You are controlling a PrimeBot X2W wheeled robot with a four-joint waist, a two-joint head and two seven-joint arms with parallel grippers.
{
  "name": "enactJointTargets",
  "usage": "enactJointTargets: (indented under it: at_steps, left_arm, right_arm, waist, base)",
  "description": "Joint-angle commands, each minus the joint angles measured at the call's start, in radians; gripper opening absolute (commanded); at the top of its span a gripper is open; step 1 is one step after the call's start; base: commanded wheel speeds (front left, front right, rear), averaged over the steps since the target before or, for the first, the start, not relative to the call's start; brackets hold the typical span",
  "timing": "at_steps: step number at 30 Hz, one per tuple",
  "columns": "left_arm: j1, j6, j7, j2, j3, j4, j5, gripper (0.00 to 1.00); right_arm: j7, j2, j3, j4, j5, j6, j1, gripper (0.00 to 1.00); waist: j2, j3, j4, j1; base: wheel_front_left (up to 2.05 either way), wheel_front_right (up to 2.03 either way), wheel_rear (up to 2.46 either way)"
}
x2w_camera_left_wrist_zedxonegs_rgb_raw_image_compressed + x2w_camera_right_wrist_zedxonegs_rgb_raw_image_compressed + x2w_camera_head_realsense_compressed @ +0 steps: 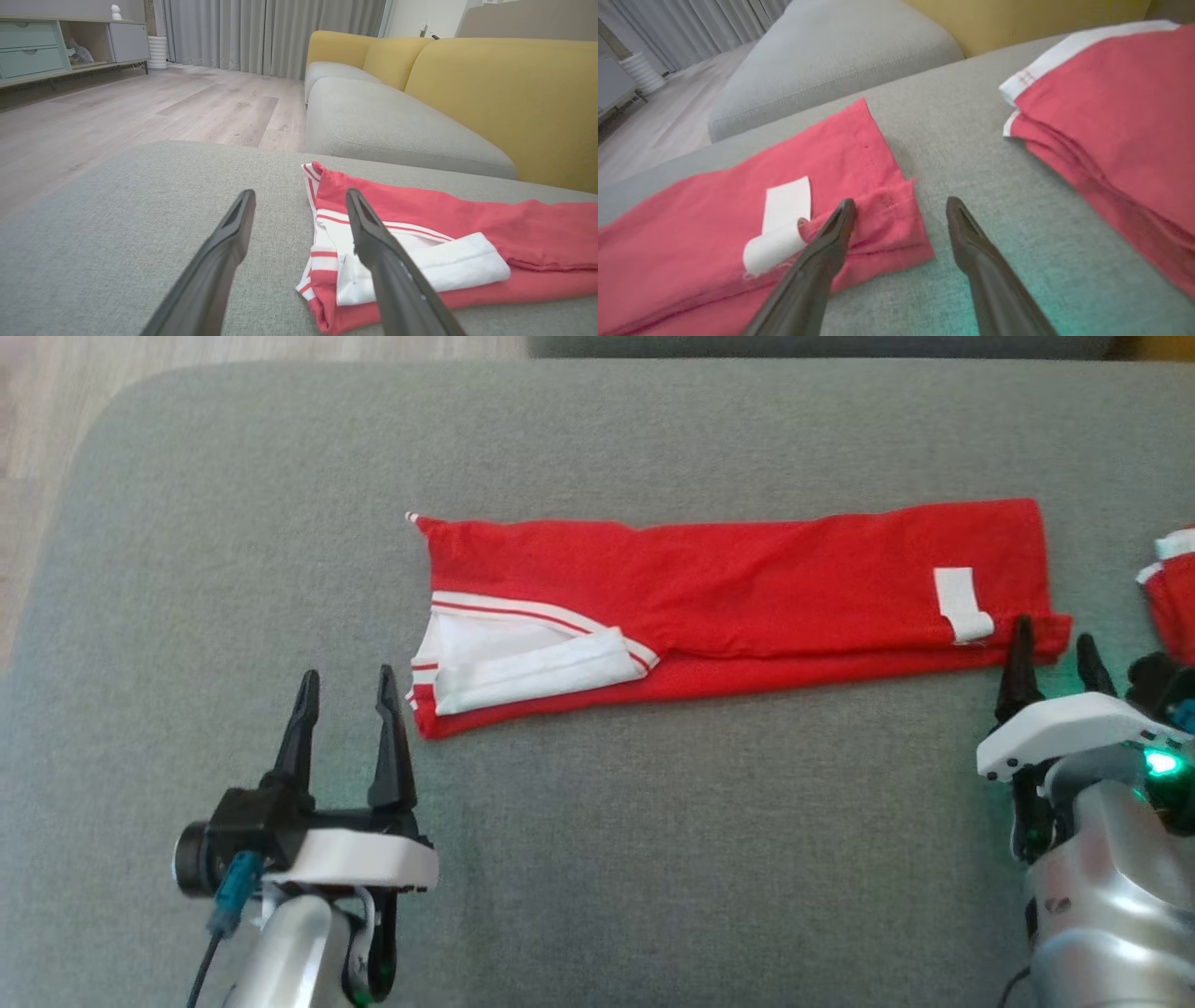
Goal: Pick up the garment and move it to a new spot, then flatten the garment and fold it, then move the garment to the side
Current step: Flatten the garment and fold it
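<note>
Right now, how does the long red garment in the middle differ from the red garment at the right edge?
The long red garment lies as a narrow strip; the right-edge garment is a layered stack, cut off by the frame. The long red garment bears a curled white label; the right-edge garment shows a white edge band. Both are red and white, on the grey cushion.

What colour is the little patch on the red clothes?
White. The patch on the red garment shows best in the right wrist view.

right gripper (1055, 631) hides garment (728, 588) corner; second red pile (1174, 599) cropped, maybe folded.
</note>
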Motion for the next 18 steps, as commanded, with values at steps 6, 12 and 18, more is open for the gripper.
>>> enactJointTargets:
  at_steps: [6,12,18]
  left_arm:
    - [-0.054,-0.021,-0.009,-0.008,0.071,-0.014,0.031,1.00]
    - [-0.054,-0.031,-0.009,-0.015,0.097,-0.006,0.049,1.00]
    - [-0.048,-0.038,-0.009,-0.018,0.111,0.002,0.062,1.00]
  right_arm:
    - [-0.020,-0.001,-0.051,0.176,-0.061,0.007,-0.108,1.00]
    - [-0.064,-0.001,-0.061,0.280,-0.091,0.007,-0.152,0.00]
    - [-0.085,-0.002,-0.130,0.229,-0.157,0.007,-0.138,0.00]
  waist:
    - [0.0000,0.021,0.017,-0.0003]
    - [0.0000,0.019,0.003,-0.0003]
    - [0.0000,-0.001,-0.019,-0.0003]
  base:
    - [0.00,0.00,0.00]
    - [0.00,0.00,0.00]
    - [0.00,0.00,0.00]
